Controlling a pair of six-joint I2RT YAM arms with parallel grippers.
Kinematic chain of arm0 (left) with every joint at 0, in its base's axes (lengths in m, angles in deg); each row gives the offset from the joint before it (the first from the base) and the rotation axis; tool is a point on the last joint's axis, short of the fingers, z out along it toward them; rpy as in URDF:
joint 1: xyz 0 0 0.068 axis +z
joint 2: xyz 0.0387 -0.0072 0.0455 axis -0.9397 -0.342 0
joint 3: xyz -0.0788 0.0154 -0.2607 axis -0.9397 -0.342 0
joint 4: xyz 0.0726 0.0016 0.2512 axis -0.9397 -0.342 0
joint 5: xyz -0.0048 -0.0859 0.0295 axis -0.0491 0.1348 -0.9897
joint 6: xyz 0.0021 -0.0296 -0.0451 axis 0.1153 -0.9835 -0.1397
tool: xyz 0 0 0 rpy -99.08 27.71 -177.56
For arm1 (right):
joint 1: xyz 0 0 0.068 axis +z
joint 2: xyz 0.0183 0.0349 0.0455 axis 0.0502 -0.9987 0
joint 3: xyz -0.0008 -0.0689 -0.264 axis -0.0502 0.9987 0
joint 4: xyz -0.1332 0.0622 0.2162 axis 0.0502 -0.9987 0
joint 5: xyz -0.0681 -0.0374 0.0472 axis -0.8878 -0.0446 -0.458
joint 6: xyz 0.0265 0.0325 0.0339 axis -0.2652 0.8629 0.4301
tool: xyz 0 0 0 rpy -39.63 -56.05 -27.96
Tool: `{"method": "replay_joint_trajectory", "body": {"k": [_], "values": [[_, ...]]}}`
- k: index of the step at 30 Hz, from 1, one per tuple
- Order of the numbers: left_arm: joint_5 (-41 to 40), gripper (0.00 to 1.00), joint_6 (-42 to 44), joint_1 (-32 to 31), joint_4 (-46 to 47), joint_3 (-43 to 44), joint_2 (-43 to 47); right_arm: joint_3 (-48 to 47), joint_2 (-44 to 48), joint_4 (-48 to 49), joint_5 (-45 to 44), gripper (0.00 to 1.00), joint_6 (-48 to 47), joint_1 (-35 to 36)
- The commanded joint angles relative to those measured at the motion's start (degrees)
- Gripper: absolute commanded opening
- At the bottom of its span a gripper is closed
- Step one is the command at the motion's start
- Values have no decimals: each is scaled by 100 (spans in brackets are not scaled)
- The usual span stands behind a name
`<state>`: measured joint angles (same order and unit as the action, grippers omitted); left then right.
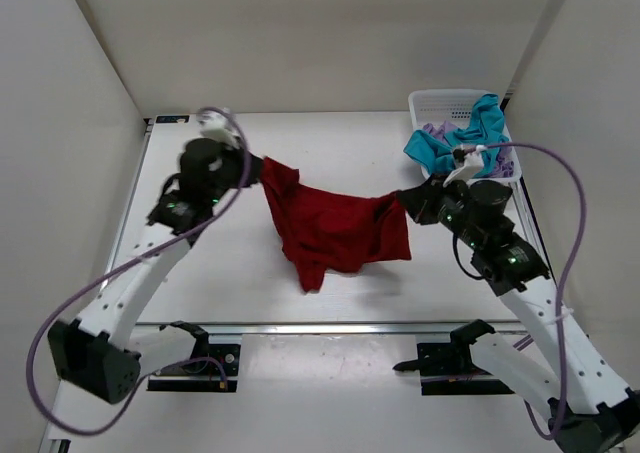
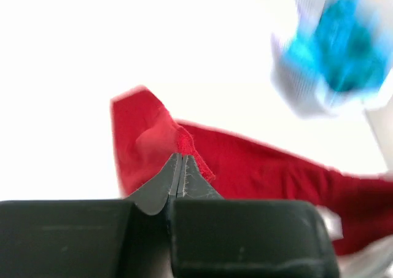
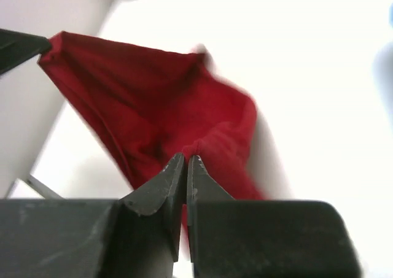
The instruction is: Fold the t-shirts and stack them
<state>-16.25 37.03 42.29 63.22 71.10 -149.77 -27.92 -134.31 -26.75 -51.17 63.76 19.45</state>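
Observation:
A deep red t-shirt (image 1: 335, 231) hangs stretched between my two grippers over the middle of the table, its lower part sagging to a point. My left gripper (image 1: 262, 169) is shut on the shirt's left upper corner (image 2: 184, 144). My right gripper (image 1: 403, 199) is shut on its right upper edge (image 3: 209, 140). A teal-blue t-shirt (image 1: 462, 138) drapes out of the white mesh basket (image 1: 447, 102) at the back right, with a pale lavender t-shirt (image 1: 434, 131) beside it inside the basket.
White walls close in the table on the left, back and right. The basket (image 2: 307, 94) shows blurred in the left wrist view. A metal rail (image 1: 330, 326) runs along the near table edge with both arm bases in front of it.

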Motion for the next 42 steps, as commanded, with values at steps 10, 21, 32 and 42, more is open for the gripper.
{"method": "replay_joint_trajectory", "body": {"k": [10, 21, 32, 42], "values": [[783, 1, 161, 2112, -1277, 1890, 1167, -4494, -784, -1490, -1780, 0, -1122, 1677], [-273, 1, 320, 2198, -1006, 1237, 1535, -4867, -1619, -710, -2402, 0, -1836, 1506], [1185, 0, -311, 3078, -206, 423, 378, -4335, -3393, 259, 1129, 0, -551, -1283], [2441, 0, -1251, 3701, -170, 2567, -477, -9044, -4762, -1273, 1146, 0, -658, -1045]]}}
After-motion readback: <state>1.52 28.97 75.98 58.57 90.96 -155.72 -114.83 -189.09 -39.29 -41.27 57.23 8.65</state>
